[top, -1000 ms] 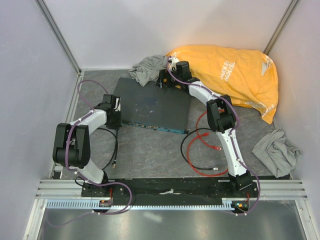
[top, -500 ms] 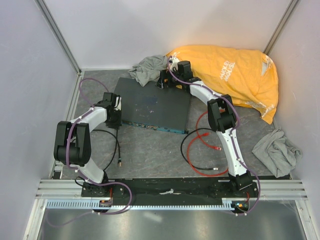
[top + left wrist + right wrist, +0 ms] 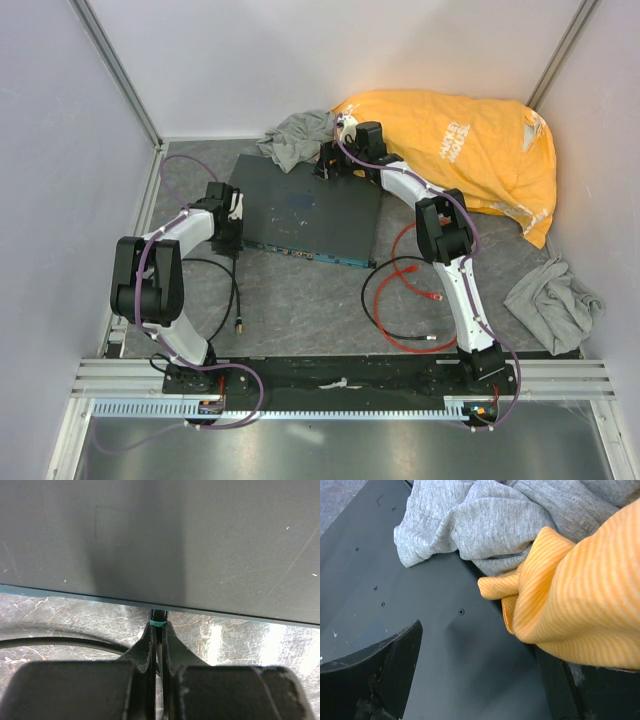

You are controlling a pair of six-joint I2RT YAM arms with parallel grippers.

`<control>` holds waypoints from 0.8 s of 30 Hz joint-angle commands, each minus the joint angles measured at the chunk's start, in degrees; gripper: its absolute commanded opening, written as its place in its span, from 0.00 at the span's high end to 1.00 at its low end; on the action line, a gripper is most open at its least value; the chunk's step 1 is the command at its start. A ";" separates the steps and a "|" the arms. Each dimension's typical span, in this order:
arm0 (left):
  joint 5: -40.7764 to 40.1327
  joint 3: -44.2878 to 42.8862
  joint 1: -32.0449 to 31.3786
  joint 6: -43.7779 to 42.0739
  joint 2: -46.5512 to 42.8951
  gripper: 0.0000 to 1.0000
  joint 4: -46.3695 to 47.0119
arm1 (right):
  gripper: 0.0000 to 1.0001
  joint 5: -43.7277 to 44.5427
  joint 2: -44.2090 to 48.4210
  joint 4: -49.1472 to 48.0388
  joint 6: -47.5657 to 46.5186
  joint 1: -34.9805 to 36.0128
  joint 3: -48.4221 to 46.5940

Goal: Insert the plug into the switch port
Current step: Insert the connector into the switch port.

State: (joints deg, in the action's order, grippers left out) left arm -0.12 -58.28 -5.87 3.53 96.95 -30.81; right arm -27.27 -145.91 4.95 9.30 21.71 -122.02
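The switch (image 3: 305, 205) is a flat dark grey box with a blue-green front edge (image 3: 300, 253) that carries the row of ports. My left gripper (image 3: 228, 228) is at its front left corner. In the left wrist view the gripper (image 3: 158, 626) is shut on a thin black connector with a teal band (image 3: 158, 616), whose tip meets the switch's edge (image 3: 75, 593). I cannot tell whether it sits in a socket. The red cable (image 3: 378, 300) lies on the table to the right with its plug (image 3: 436, 297) loose. My right gripper (image 3: 335, 160) is open over the switch's back right corner (image 3: 470, 680).
A black cable (image 3: 232, 285) runs from the left gripper to a loose end (image 3: 238, 325). An orange cloth bag (image 3: 470, 150) and a grey cloth (image 3: 295, 135) lie at the back. Another grey cloth (image 3: 555, 300) lies at the right. Another black cable (image 3: 395, 335) lies beside the red one.
The left arm has shifted slightly and the black cable's loose end has slid a little to the right. The right arm has hardly moved.
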 commanded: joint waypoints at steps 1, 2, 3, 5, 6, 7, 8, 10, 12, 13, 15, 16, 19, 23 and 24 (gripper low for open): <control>2.05 -7.80 -0.81 -1.33 -2.64 0.99 24.30 | 0.03 -0.33 -5.00 11.40 -0.77 -1.32 2.05; 2.23 -8.16 -0.81 -1.07 -2.90 0.98 24.48 | 0.03 -0.16 -5.09 11.40 -0.69 -1.32 2.05; 2.49 -8.69 -0.81 -0.81 -2.82 0.98 24.91 | 0.03 -0.16 -5.09 11.40 -0.69 -1.32 2.05; 3.46 -9.22 -1.25 -0.37 -1.76 0.98 24.83 | 0.03 -0.07 -5.09 11.40 -0.69 -1.33 2.13; 3.46 -9.31 -1.51 -0.45 -0.98 0.98 24.48 | 0.03 0.02 -5.00 11.40 -0.69 -1.41 2.22; 3.11 -9.22 -2.04 -0.98 -0.01 0.98 24.48 | 0.03 0.11 -5.00 11.40 -0.69 -1.33 2.13; 3.02 -9.04 -2.22 -0.98 0.34 0.97 24.48 | 0.03 0.20 -4.92 11.40 -0.77 -1.41 2.31; 3.37 -8.34 -2.22 -0.89 0.79 0.96 24.30 | 0.02 0.55 -4.57 11.40 -1.21 -1.32 2.57; 3.20 -7.55 -2.22 -0.98 0.53 0.92 24.22 | 0.02 1.16 -4.13 11.48 -1.83 -1.33 3.10; 2.67 -7.29 -2.22 -1.16 0.44 0.90 24.13 | 0.02 1.51 -3.51 11.40 -2.00 -1.32 3.19; 1.80 -6.41 -2.22 -1.77 0.26 0.84 23.95 | 0.02 1.95 -2.81 11.31 -2.53 -1.50 3.63; 0.66 -6.23 -2.22 -2.21 0.26 0.82 23.60 | 0.02 2.13 -2.11 11.31 -2.71 -1.41 3.71; -1.36 -5.70 -2.13 -2.56 0.17 0.76 22.81 | 0.02 2.57 0.17 11.22 -3.41 -1.50 4.42; -2.34 -4.83 -2.13 -2.56 -2.02 0.69 22.28 | 0.02 3.89 3.95 11.31 -4.47 -1.59 6.17; -2.51 -4.48 -2.13 -2.65 -3.07 0.68 21.93 | 0.02 4.41 5.70 11.31 -4.47 -1.67 6.52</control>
State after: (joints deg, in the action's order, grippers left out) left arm -4.05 -60.14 -6.92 2.24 97.89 -29.06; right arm -26.20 -143.61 5.76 5.30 21.63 -119.17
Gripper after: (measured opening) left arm 0.299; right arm 0.979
